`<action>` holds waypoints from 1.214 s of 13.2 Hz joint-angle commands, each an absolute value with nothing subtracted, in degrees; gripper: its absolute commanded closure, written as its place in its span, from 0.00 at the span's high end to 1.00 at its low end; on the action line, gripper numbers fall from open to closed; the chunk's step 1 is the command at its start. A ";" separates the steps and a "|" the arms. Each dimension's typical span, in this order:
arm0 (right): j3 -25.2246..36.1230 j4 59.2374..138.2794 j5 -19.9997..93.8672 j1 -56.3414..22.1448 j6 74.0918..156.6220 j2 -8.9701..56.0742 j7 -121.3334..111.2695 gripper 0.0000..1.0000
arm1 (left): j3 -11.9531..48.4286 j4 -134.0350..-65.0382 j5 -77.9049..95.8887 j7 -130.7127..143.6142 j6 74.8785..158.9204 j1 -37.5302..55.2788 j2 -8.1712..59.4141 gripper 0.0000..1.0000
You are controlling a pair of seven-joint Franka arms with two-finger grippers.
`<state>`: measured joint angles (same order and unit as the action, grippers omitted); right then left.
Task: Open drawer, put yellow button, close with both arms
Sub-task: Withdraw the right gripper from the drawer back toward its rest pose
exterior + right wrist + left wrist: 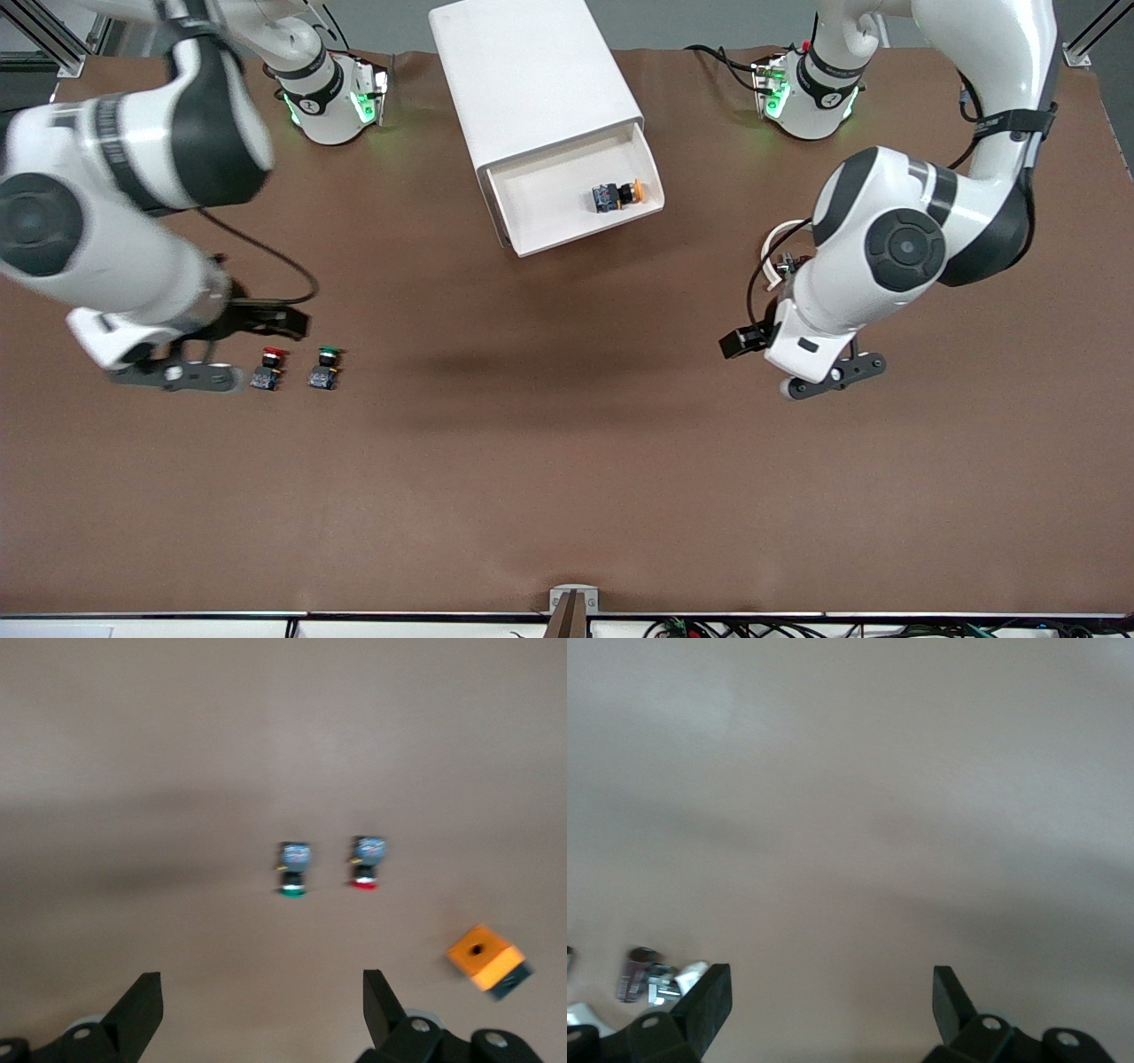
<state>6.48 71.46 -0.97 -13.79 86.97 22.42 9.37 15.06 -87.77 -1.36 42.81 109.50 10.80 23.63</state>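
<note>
The white cabinet [532,80] stands between the two arm bases. Its top drawer [549,190] is pulled open toward the front camera. The yellow button [625,195] lies on its side in the drawer, toward the left arm's end. My right gripper [283,321] is open and empty, high over the table beside the red-capped button; its wrist view shows its fingers spread over bare table [263,988]. My left gripper [742,341] is open and empty over bare table toward the left arm's end, and it also shows in its wrist view [833,979].
A red-capped button [268,368] [366,862] and a green-capped button [325,366] [292,868] lie side by side on the brown table [567,461] near my right gripper. A small orange block [485,958] shows only in the right wrist view.
</note>
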 commanded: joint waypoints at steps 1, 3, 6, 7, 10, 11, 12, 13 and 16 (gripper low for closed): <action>5.01 72.25 -0.97 -6.70 85.35 20.13 1.51 1.00 | 15.12 -88.42 -2.02 49.90 113.46 16.24 25.04 1.00; 4.92 72.25 -0.88 -3.36 84.20 19.08 -0.08 1.00 | 15.12 -88.42 -3.08 53.16 114.08 19.58 25.92 1.00; 5.01 72.42 -1.14 -1.32 81.66 17.06 -2.36 1.00 | 15.12 -88.42 -3.08 57.55 115.74 23.89 26.81 1.00; 5.18 72.94 -2.36 -1.23 80.69 16.70 -2.98 1.00 | 15.12 -88.42 -2.99 58.87 116.45 25.47 26.98 1.00; 5.27 73.12 -6.42 -0.53 78.93 16.35 -6.58 1.00 | 14.85 -88.24 -3.08 62.74 117.51 30.05 28.91 1.00; 5.19 73.04 -6.42 -0.09 78.75 16.35 -6.85 1.00 | 14.85 -88.24 -3.08 63.28 117.68 31.02 29.26 1.00; 5.19 73.04 -6.42 -0.09 78.75 16.35 -6.86 1.00 | 14.85 -88.24 -3.08 63.54 117.69 31.72 29.62 1.00; 5.10 73.04 -6.42 -0.17 78.75 16.26 -6.86 1.00 | 14.85 -88.24 -3.42 63.89 117.69 31.99 29.79 1.00; 5.01 72.51 -4.23 0.87 77.17 16.35 -6.77 1.00 | 15.03 -88.77 -4.04 66.87 117.60 34.35 30.06 1.00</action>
<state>6.32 71.79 -5.21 -0.94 78.26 17.57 -6.06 15.29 -88.47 -2.73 64.25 117.21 32.70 30.20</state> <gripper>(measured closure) 0.000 0.000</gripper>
